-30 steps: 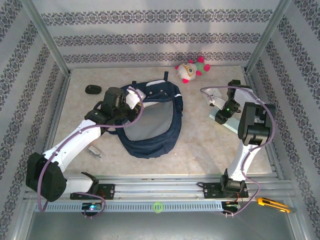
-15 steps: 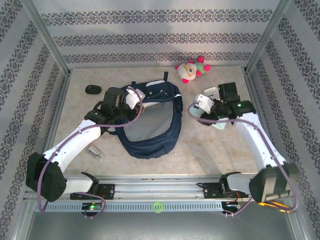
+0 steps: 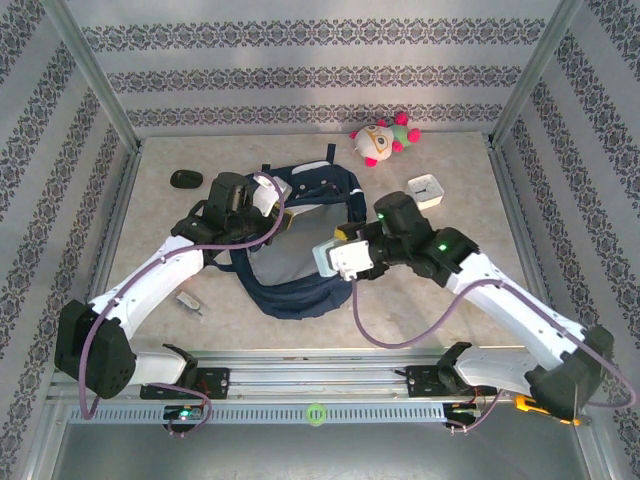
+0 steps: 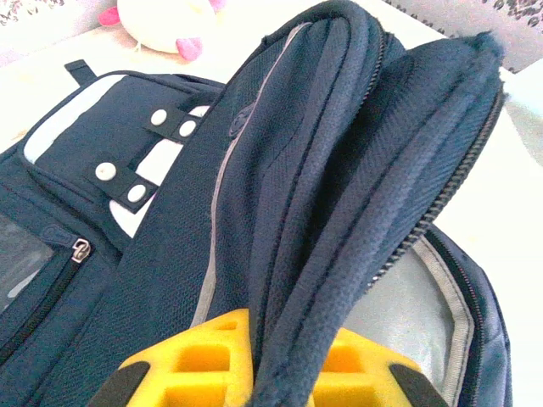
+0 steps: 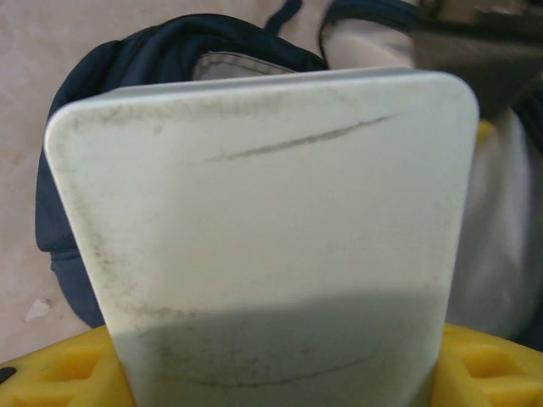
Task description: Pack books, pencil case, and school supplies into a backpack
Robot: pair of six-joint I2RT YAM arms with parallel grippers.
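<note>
Patterned walls enclosed the pale table (image 3: 430,300), on which the backpack (image 3: 300,285) was laid near the middle. Its opening rim was pinched and held up by the left gripper (image 4: 280,369). The pencil case (image 5: 263,212) was clamped by the right gripper (image 5: 271,373) between yellow fingers, over the backpack's right edge.

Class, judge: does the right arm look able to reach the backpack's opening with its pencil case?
Probably yes: the left gripper holds the backpack flap up; the right gripper has the pencil case beside its mouth.
</note>
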